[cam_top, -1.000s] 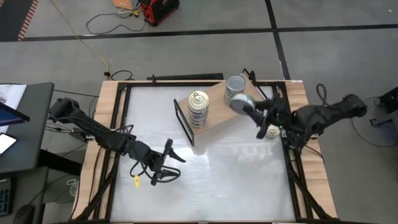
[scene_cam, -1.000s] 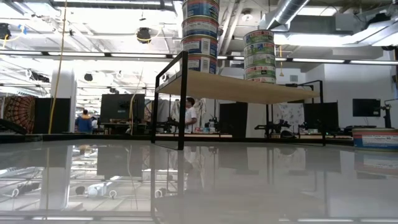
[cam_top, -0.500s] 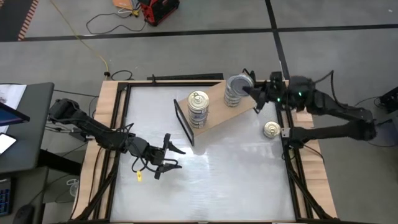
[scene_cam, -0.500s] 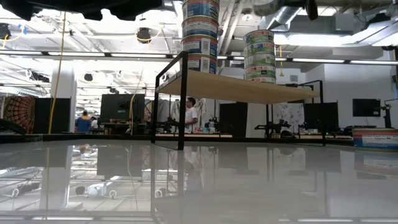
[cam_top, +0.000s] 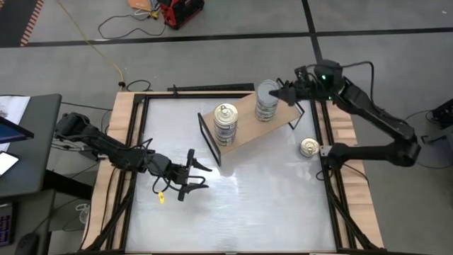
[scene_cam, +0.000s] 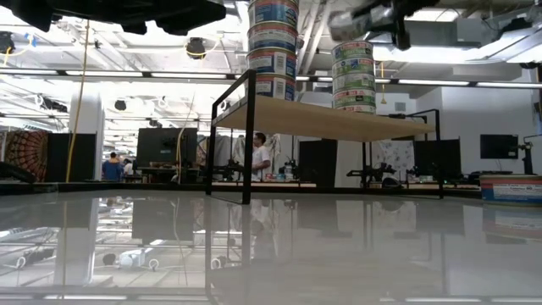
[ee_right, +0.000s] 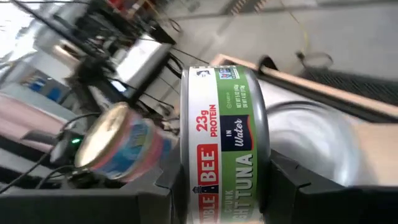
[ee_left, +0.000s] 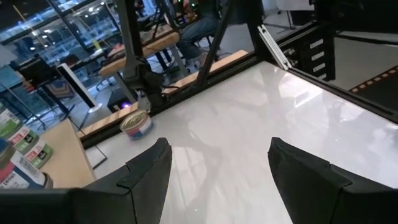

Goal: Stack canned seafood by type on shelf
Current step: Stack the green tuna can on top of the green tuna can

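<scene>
The shelf (cam_top: 248,134) is a tan board on a black frame, standing on the white table. It carries two stacks of tins: blue-labelled ones with a gold lid (cam_top: 225,122) and green-labelled ones (scene_cam: 353,76). My right gripper (cam_top: 282,93) is shut on one more green-labelled tin (ee_right: 227,137) just over the green stack. One loose gold-lidded tin (cam_top: 309,147) sits on the table right of the shelf. My left gripper (cam_top: 192,175) hovers open over the table's left part, holding nothing. My right gripper pinches the green-labelled tin between its two fingers (ee_right: 292,180), which press on its flat top and bottom. The fingers come in about level from the table's right side. The tin (scene_cam: 349,24) is lifted clear, a little above the green stack's top.
A black and wooden frame (cam_top: 131,142) borders the table. The loose tin also shows in the left wrist view (ee_left: 135,124). White tabletop (cam_top: 269,198) stretches in front of the shelf. The room beyond holds people and equipment.
My right gripper, shut on the tin throughout, has come down from beside the shelf's right end and swung toward the table's far edge. It has carried the tin to just above the green-labelled stack. My left gripper has stayed open over the table's left part.
</scene>
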Controlling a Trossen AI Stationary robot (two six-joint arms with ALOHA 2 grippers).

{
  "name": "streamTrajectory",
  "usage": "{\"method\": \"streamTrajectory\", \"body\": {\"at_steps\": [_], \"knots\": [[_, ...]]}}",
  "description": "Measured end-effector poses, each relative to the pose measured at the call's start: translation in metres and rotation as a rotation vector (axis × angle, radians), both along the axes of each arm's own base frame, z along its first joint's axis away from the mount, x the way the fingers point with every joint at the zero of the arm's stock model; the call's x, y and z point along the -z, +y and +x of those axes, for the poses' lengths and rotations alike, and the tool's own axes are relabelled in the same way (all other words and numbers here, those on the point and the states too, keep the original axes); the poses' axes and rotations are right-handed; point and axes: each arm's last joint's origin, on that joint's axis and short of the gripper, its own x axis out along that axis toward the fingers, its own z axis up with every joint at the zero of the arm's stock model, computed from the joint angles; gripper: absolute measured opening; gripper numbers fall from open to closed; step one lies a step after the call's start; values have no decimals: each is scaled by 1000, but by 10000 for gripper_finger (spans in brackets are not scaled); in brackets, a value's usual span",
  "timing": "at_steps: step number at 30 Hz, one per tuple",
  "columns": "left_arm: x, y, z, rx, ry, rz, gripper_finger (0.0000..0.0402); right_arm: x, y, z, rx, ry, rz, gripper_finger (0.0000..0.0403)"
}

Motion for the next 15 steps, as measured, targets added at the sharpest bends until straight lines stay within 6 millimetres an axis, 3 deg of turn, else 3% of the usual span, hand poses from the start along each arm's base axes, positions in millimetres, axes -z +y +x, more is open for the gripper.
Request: {"method": "streamTrajectory", "body": {"at_steps": [8,15], "knots": [[3,1,0,-36,28,21,256,6,-24,-8,-92,-20,101,166],[3,2,0,-49,29,30,256,12,-34,-1,-211,-47,154,166]]}}
